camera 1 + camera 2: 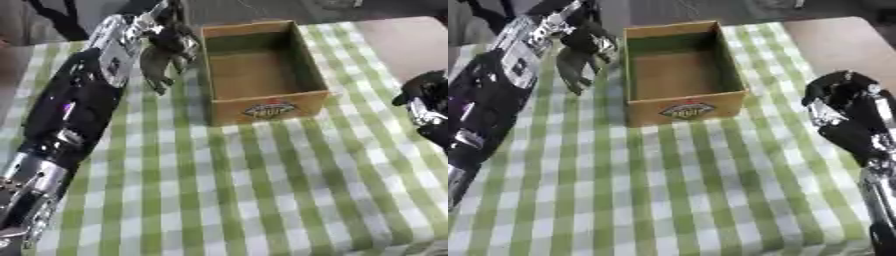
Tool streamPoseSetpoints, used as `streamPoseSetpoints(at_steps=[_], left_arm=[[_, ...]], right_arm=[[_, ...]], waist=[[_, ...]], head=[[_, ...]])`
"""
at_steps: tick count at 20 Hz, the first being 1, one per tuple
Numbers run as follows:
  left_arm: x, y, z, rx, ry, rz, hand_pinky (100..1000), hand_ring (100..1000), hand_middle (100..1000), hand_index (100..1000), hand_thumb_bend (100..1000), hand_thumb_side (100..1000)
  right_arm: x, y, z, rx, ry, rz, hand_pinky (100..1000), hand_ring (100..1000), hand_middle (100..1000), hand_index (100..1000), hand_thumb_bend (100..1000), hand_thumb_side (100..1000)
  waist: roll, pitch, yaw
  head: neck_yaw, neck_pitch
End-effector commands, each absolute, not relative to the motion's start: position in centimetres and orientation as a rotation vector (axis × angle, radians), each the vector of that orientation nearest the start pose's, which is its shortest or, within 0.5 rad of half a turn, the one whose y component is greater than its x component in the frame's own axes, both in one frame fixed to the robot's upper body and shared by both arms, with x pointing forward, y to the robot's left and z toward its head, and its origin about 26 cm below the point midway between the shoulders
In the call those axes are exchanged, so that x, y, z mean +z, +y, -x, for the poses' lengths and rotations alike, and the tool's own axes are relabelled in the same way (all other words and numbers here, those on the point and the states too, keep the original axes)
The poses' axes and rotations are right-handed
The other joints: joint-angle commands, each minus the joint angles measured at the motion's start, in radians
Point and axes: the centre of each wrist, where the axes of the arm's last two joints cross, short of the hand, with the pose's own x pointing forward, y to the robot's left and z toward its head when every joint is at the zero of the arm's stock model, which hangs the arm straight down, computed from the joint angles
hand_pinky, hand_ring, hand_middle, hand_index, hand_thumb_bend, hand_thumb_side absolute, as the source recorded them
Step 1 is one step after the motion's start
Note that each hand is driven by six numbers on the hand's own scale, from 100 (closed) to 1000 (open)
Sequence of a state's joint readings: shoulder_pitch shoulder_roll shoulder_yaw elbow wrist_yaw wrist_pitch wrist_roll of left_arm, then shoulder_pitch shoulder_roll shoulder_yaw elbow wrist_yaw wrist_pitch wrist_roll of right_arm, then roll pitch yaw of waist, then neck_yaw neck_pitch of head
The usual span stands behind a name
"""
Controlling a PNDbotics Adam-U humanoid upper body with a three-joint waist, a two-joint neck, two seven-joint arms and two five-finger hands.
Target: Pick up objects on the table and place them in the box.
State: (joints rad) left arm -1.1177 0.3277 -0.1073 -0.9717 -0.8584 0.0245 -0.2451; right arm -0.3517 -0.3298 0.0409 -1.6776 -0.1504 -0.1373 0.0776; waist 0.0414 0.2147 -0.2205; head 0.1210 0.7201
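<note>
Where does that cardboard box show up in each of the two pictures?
Left eye view: the cardboard box sits upper middle, slightly right of centre, just right of the left hand.
Right eye view: the box sits upper middle, nearer centre.
Shared landmark: the printed logo on the box's near wall, above the green checked tablecloth.

A green-and-white checked cloth [262, 190] covers nearly the whole tabletop [842, 42], running from the far edge to the near edge. At the far right, a bare pinkish-brown strip of the tabletop shows beside the cloth's edge.
</note>
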Motion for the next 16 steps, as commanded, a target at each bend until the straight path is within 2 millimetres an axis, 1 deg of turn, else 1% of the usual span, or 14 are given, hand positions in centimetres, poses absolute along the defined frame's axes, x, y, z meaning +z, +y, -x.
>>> streamPoseSetpoints(at_steps=[1,4,6,11,16], left_arm=[[30.1,19.0,-47.8,-1.179,-1.802,-0.981,229,100,100,279,100,174],[30.4,17.8,-47.4,-1.182,-1.852,-0.979,234,100,100,282,100,171],[30.1,17.0,-47.4,-1.183,-1.875,-0.978,238,100,100,285,100,172],[28.8,15.3,-47.4,-1.164,-1.923,-0.974,241,100,100,284,100,167],[27.4,14.1,-47.5,-1.149,-1.957,-1.003,247,100,100,287,100,161]], right_arm=[[14.6,-27.1,-34.8,0.387,-2.137,-0.032,572,520,515,581,146,172],[14.6,-27.0,-34.9,0.389,-2.138,-0.036,572,520,515,580,145,173],[14.7,-26.9,-34.9,0.39,-2.139,-0.038,572,520,515,580,144,174],[14.9,-26.7,-35.0,0.397,-2.144,-0.047,572,519,514,580,143,176],[15.0,-26.5,-35.1,0.405,-2.149,-0.053,571,519,514,579,141,179]], waist=[[-0.005,-0.024,-0.003],[-0.006,-0.022,-0.007],[-0.006,-0.02,-0.011],[-0.004,-0.012,-0.023],[-0.001,-0.001,-0.035]], head=[[0.004,0.008],[0.005,0.006],[0.007,0.005],[0.012,0.0],[0.018,-0.004]])
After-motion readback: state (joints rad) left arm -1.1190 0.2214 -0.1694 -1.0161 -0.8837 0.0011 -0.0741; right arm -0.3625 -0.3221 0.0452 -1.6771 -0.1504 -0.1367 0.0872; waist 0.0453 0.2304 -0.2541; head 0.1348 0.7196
